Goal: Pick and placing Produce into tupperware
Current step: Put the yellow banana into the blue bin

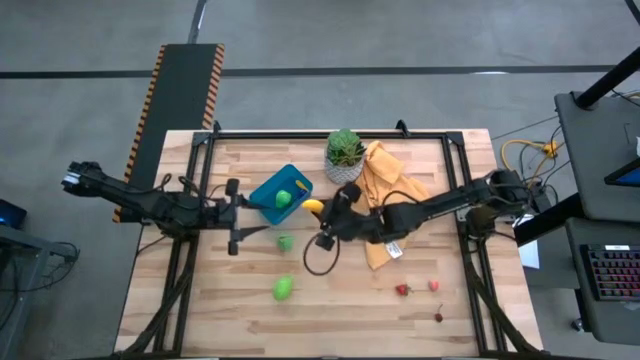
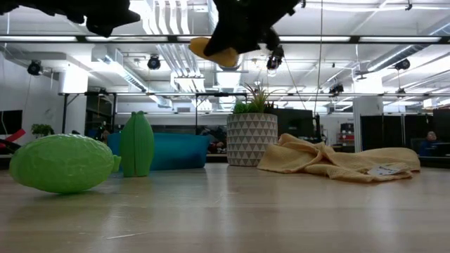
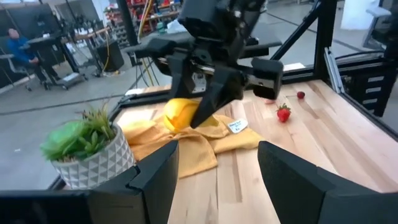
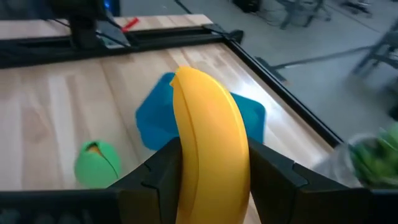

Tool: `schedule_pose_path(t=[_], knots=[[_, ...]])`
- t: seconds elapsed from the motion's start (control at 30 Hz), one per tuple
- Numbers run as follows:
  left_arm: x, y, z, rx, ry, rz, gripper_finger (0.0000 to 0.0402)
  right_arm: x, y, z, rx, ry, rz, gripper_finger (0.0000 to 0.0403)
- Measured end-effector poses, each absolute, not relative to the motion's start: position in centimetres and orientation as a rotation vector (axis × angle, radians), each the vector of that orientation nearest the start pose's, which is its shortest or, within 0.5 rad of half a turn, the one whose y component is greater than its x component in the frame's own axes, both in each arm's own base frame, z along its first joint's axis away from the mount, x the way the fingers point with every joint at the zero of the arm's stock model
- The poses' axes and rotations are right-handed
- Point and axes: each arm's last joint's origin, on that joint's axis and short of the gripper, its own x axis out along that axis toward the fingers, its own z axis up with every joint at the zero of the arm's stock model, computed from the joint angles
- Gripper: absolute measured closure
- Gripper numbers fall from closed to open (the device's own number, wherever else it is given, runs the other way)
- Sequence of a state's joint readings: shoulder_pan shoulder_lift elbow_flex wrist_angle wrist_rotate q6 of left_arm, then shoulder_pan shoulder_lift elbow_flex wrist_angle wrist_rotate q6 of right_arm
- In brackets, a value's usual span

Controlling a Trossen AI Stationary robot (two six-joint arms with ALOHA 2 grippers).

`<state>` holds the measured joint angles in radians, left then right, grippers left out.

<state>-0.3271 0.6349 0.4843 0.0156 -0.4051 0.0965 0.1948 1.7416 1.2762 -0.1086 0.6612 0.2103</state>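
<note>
Partly done: one green rounded toy piece [image 1: 284,198] is already seen inside the bright blue rectangular plastic tupperware [image 1: 268,190]. A smooth yellow toy banana [image 4: 208,146] is clamped between the fingers of the right gripper [image 1: 325,212], carried above the wooden surface [image 1: 350,300] just beside the tupperware, not yet over it. Left on the surface: a green lime-like piece [image 1: 283,289] nearest the front edge, a smaller green piece [image 1: 286,242] between it and the tupperware, and tiny red pieces [image 1: 402,290] well apart to the right. The left gripper [image 1: 234,221] is parked beside the tupperware, fingers spread, nothing held. Farther back, a white patterned plant pot [image 1: 343,166] and a crumpled yellow cloth [image 1: 385,180] are seen.
</note>
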Motion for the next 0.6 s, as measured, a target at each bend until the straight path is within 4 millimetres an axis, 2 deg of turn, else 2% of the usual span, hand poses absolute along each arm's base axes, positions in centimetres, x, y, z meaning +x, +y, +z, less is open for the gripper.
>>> schedule_pose_path(t=[0.23, 0.47, 0.6], knots=[[14.0, -3.6, 27.2, 0.104, 0.126, 0.075, 0.0196, 39.5, 2.4, 26.6, 0.043, 0.418, -0.324, 0.0251], [13.8, -3.5, 27.2, 0.105, 0.127, 0.075, 0.0196, 39.7, -1.4, 26.8, 0.05, 0.4, -0.356, 0.0253], [13.7, -3.4, 27.2, 0.108, 0.124, 0.074, 0.0196, 40.0, -3.3, 26.4, 0.082, 0.408, -0.286, 0.0251]])
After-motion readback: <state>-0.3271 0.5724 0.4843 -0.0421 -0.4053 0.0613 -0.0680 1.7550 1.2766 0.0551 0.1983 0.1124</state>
